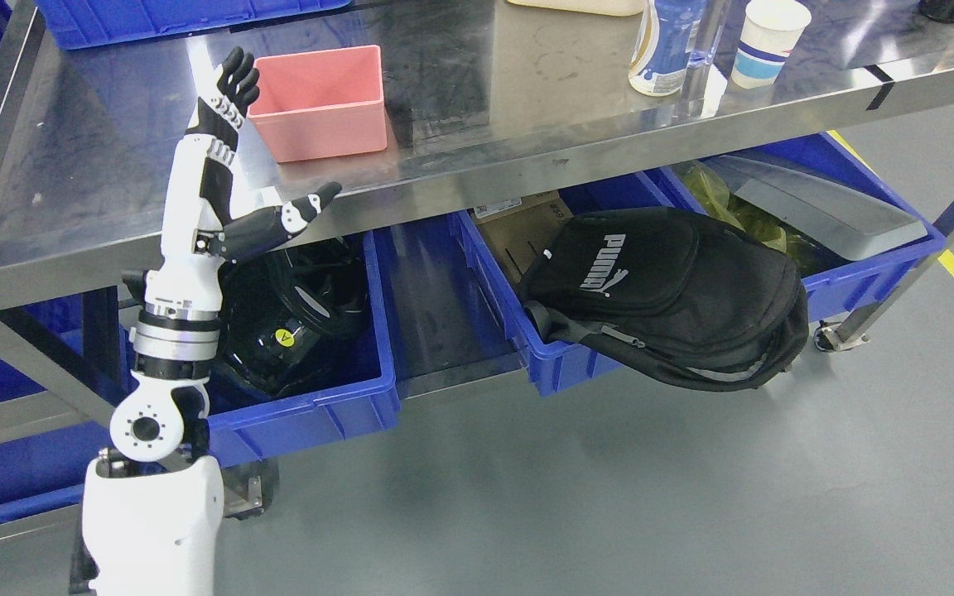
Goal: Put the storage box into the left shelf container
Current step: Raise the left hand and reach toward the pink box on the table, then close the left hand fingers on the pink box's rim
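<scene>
Left robot hand (228,141) is up over the steel counter (96,149), fingers spread, thumb out, holding nothing, fingertips just beside the pink storage box (321,103). Box sits upright on the counter w/ open top. Blue shelf container (336,406) below left holds a black helmet (295,310).

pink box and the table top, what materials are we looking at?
Pink storage box: looks like moulded plastic, matte, uniform colour, thin walls. Table top: probably stainless steel, brushed and glossy; it reflects the box and cups and shows smudges.
</scene>
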